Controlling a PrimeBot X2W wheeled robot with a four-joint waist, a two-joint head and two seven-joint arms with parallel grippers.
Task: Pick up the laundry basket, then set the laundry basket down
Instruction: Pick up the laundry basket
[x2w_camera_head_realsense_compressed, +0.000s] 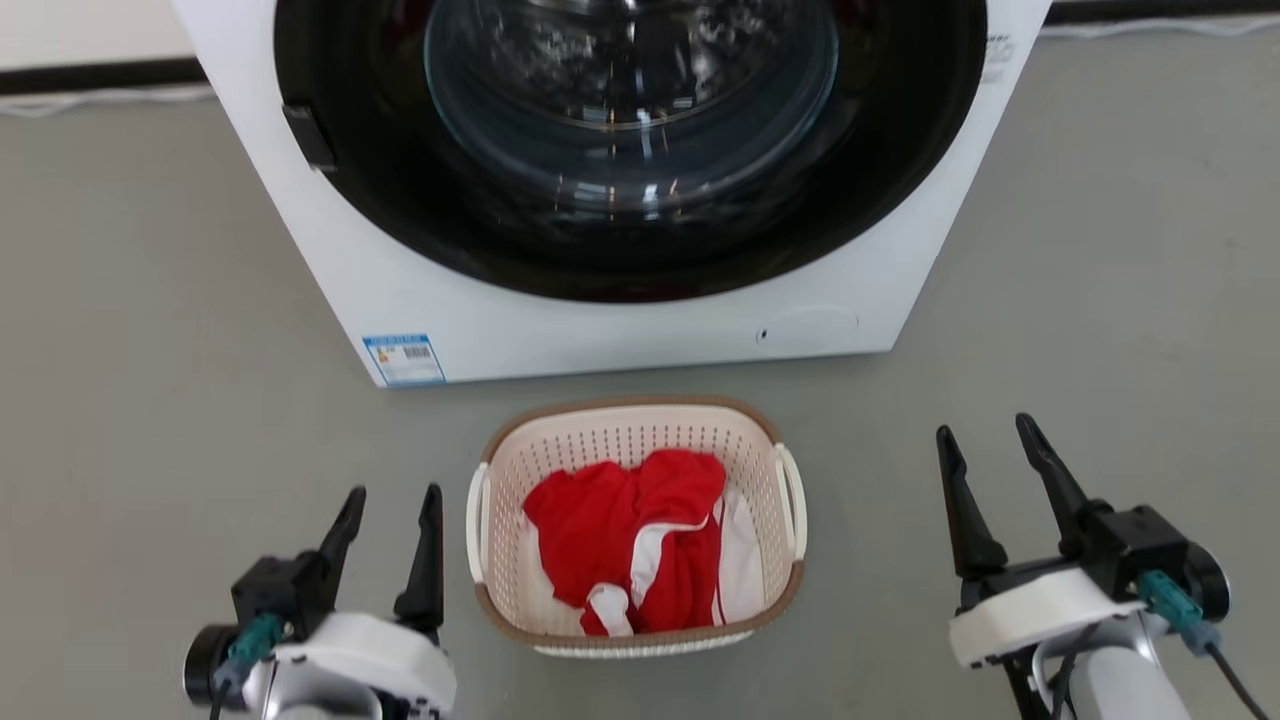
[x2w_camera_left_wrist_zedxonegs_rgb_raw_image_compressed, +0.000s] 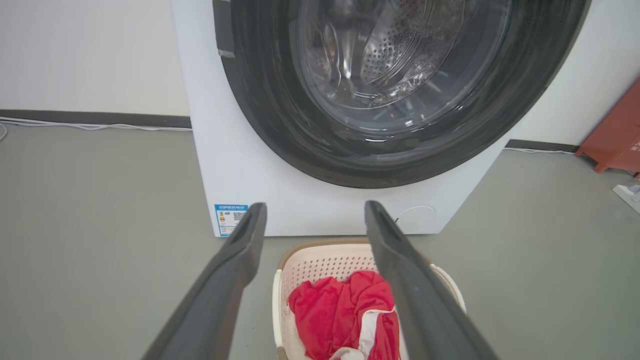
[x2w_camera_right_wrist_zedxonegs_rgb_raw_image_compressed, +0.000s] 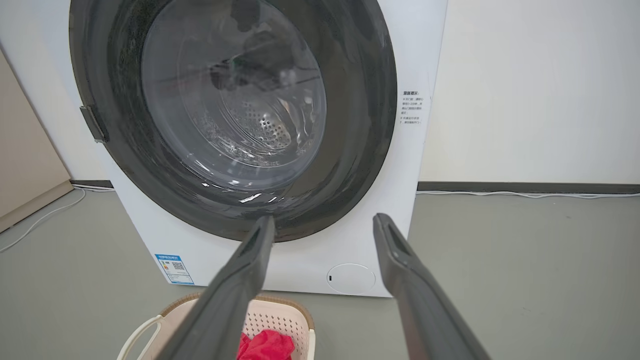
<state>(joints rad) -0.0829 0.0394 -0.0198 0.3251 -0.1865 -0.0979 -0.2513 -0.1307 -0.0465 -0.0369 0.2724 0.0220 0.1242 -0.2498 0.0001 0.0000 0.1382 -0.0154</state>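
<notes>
Head view, laundry basket (x2w_camera_head_realsense_compressed: 600, 443) holding red-and-white garment (x2w_camera_head_realsense_compressed: 620, 520), left tool (x2w_camera_head_realsense_compressed: 393, 493), right tool (x2w_camera_head_realsense_compressed: 984, 428), both spread apart

cream laundry basket (x2w_camera_head_realsense_compressed: 510, 575), upright, holding clothes

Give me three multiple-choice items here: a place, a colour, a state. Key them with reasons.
1. Where does the laundry basket stand? A on the floor before the washing machine B inside the drum C on the machine
2. Main colour of the cloth in it? A blue B red C green
3. The left gripper and right gripper are: A open, empty B shut on handles C holding cloth
1 A, grey floor under it; 2 B, red with white trim; 3 A, fingers spread, clear of the basket.
</notes>
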